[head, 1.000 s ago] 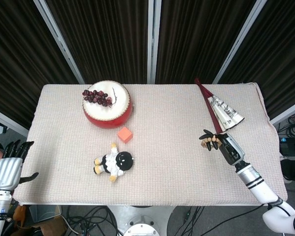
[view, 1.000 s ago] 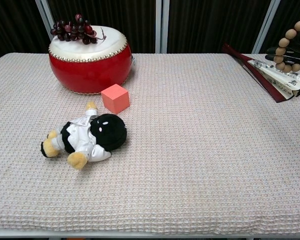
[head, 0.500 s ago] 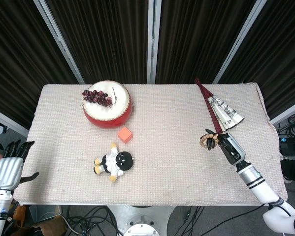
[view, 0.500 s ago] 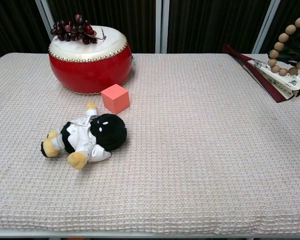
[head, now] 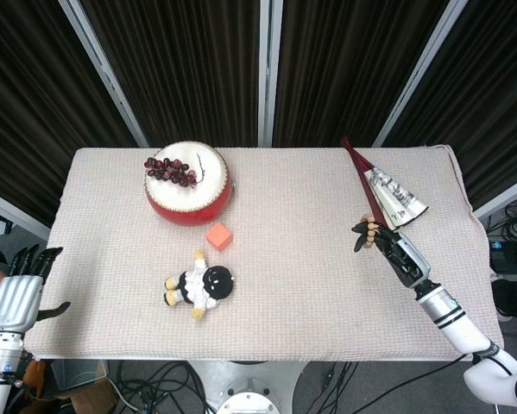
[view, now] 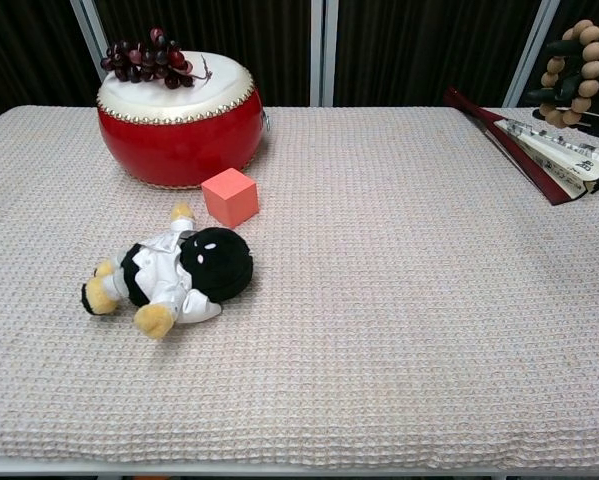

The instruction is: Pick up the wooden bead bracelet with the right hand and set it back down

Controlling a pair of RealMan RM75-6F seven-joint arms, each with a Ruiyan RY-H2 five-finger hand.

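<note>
The wooden bead bracelet (view: 570, 72) of round tan beads hangs in the air at the chest view's upper right, looped over the dark fingers of my right hand (view: 585, 64). Seen from the head view, my right hand (head: 386, 245) holds the bracelet (head: 369, 229) above the cloth, just left of the folded fan. The bracelet is lifted clear of the table. My left hand (head: 18, 293) hangs beyond the table's left front corner with its fingers spread and nothing in it.
A folded red fan (head: 386, 193) lies at the right rear. A red drum (head: 188, 183) with dark grapes (head: 171, 170) on top stands rear left, a salmon cube (head: 218, 235) and a plush doll (head: 199, 285) lie in front of it.
My right hand has barely moved, with the bracelet hanging from it. The left hand has barely shifted.
</note>
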